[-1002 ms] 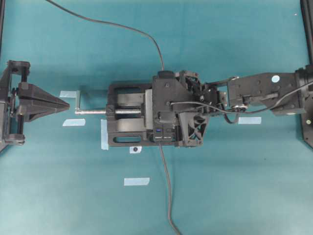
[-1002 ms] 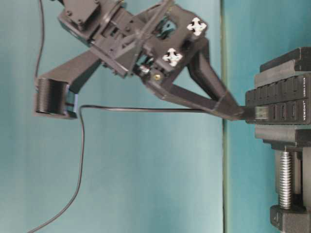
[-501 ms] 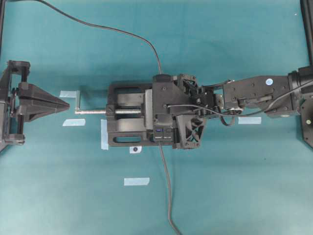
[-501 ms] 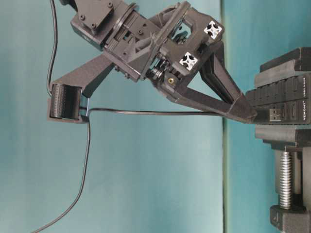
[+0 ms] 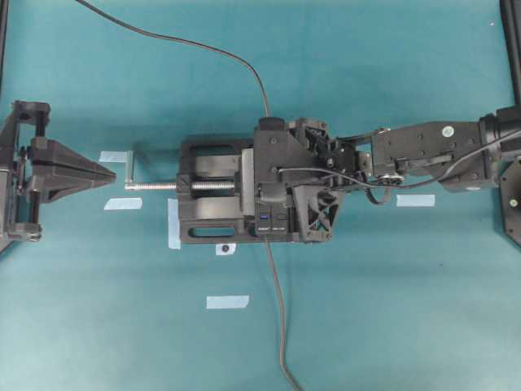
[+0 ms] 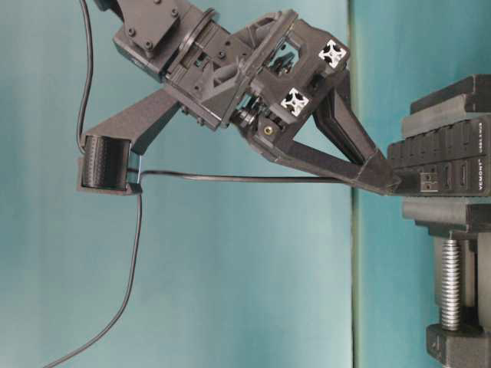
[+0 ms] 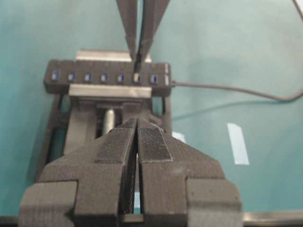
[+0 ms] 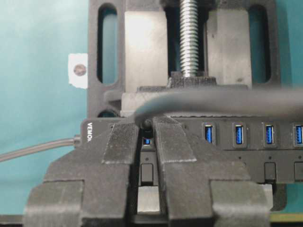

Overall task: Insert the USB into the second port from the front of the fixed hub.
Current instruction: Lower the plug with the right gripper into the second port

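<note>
With the USB [image 6: 432, 182] pinched in the closed right gripper [image 6: 393, 182] and its metal tip met just ahead by the second port of the hub [image 6: 449, 157], jamming could be caused by slight tilt or sideways offset.
</note>
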{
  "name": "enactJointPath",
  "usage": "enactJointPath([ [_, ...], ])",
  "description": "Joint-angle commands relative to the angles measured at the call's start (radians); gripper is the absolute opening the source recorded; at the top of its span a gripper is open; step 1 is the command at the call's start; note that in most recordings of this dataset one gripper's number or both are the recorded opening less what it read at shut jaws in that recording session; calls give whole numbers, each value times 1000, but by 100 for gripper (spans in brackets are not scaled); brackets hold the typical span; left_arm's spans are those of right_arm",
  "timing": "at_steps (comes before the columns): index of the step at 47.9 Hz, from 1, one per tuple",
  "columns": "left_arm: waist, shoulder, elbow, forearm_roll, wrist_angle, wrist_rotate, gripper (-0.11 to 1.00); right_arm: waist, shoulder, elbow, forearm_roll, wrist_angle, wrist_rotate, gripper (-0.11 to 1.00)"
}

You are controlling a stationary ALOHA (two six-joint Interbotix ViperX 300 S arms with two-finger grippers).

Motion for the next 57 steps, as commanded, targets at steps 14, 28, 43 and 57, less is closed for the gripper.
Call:
enactJointPath([
  [14,2,3,-11,0,-9,0,0,2,-17,-14,2,5,11,7],
  [28,0,3,-11,2,-9,0,0,2,-14,-12,2,11,12,7],
  [43,2,3,-11,2,-8,0,0,3,-12,-8,15,11,12,7],
  [57,0,3,-9,2,-9,0,0,5,-11,2,23,6,12,7],
])
